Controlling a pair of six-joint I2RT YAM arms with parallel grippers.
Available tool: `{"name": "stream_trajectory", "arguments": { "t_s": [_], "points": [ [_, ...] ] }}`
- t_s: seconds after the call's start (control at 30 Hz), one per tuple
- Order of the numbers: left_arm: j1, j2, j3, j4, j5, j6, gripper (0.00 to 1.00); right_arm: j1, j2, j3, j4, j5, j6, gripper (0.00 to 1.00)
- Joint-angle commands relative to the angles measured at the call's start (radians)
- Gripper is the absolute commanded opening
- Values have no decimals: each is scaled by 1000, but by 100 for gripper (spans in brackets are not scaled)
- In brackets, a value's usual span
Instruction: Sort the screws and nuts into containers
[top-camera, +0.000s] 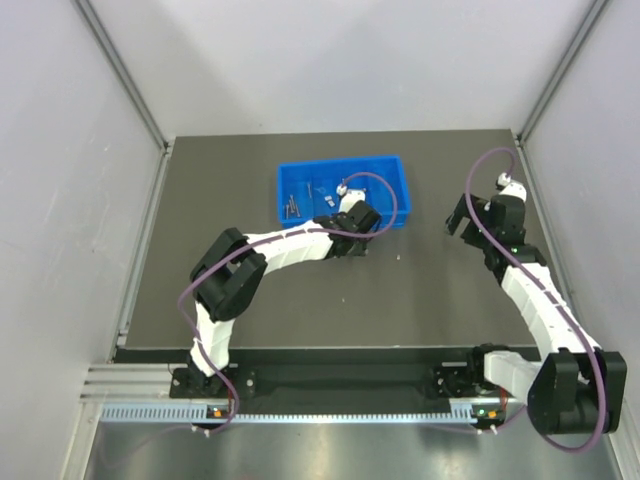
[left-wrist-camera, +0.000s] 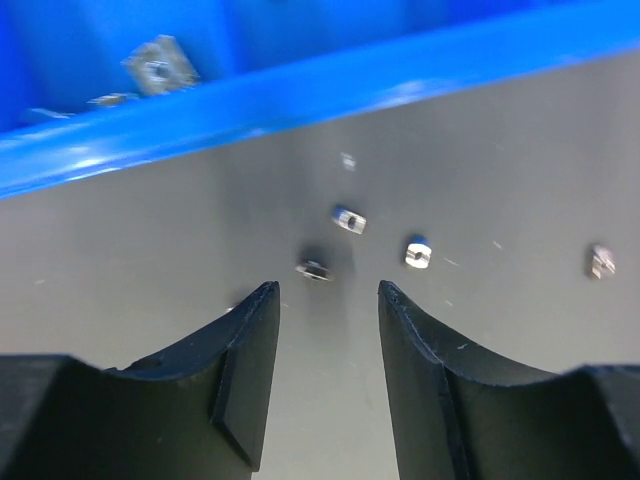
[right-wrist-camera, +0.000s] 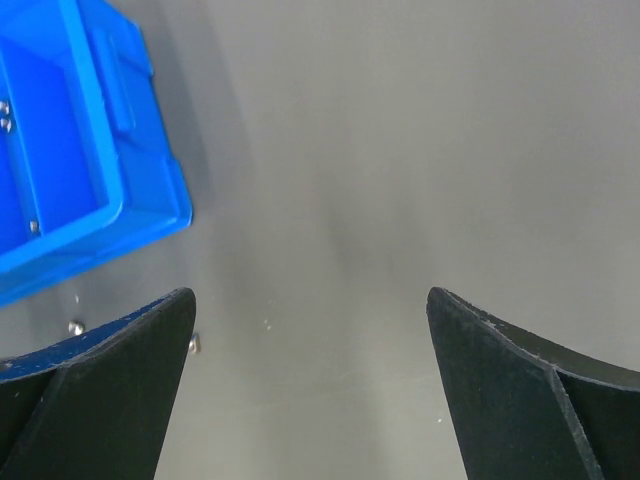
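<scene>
Four loose nuts (left-wrist-camera: 417, 253) lie on the dark table (left-wrist-camera: 150, 230) just outside the blue tray (left-wrist-camera: 300, 100), along the wall that sits at the tray's 6 o'clock in the overhead view. Through the left wrist camera the nearest nut (left-wrist-camera: 314, 269) is just beyond my left gripper (left-wrist-camera: 327, 292), at about 12 o'clock from the gap and a shade toward the left finger. Two more sit at 1 o'clock, and the fourth is well out at 3 o'clock. The left gripper stands roughly half open with nothing between its fingers. My right gripper (right-wrist-camera: 308, 300) is spread wide and empty, hanging over bare table at the tray's 3 o'clock.

I take the step in hand to be picking up that nearest nut. To do it well I would nudge forward until the nut is centred in the gap. Then I would bring the fingertips right down to the table before squeezing, since a piece this small will skate away from a one-sided touch. I want the neighbours at 1 o'clock left outside the fingers. Once lifted, it belongs in the middle compartment with the other nuts, not at the 9 o'clock end where the screws (top-camera: 290, 204) lie.
</scene>
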Motion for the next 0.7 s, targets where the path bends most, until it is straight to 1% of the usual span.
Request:
{"name": "stream_trajectory", "arguments": {
  "t_s": [0.0,0.2,0.4,0.47,0.6,0.67],
  "points": [
    [-2,-25,-19,-31,-120,-61,50,33,11,52,-1,-9,-15,100],
    [7,-60,-70,-63,-148,-94,50,41,22,54,-6,5,-18,100],
    [13,-73,-105,-57,-140,-106,50,42,30,52,-6,14,-18,100],
    [15,-69,-109,-43,-119,-95,50,42,31,52,-6,17,-16,100],
    [19,-53,-113,-20,-99,-88,49,42,28,54,-15,30,-16,100],
    [21,-42,-110,-24,-97,-88,46,44,25,54,-18,40,-15,100]
  ]
}}
